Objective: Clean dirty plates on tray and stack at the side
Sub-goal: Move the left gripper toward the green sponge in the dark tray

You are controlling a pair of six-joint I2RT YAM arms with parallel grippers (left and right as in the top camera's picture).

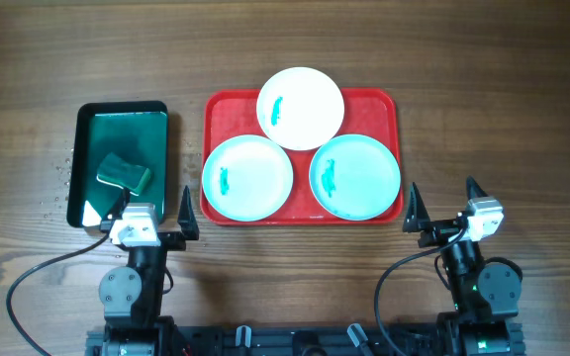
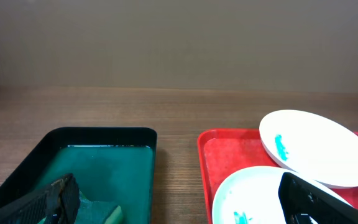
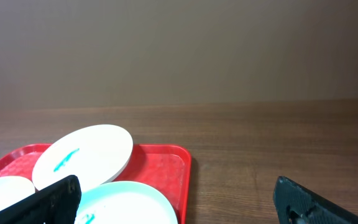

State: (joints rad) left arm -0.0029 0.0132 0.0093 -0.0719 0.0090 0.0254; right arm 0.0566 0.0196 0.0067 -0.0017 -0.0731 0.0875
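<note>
The red tray (image 1: 374,104) holds three plates, each with a teal smear. The white plate (image 1: 301,107) is at the back and rests on the two pale turquoise plates, one at front left (image 1: 248,178) and one at front right (image 1: 355,176). My left gripper (image 1: 154,210) is open and empty, near the table's front, between the green tray and the red tray. My right gripper (image 1: 443,203) is open and empty, right of the red tray. The left wrist view shows the red tray (image 2: 205,149) and the white plate (image 2: 319,147). The right wrist view shows the red tray (image 3: 166,165).
A dark green tray (image 1: 161,124) at the left holds teal water and a green sponge (image 1: 124,173). It also shows in the left wrist view (image 2: 104,132). Bare wooden table lies right of the red tray.
</note>
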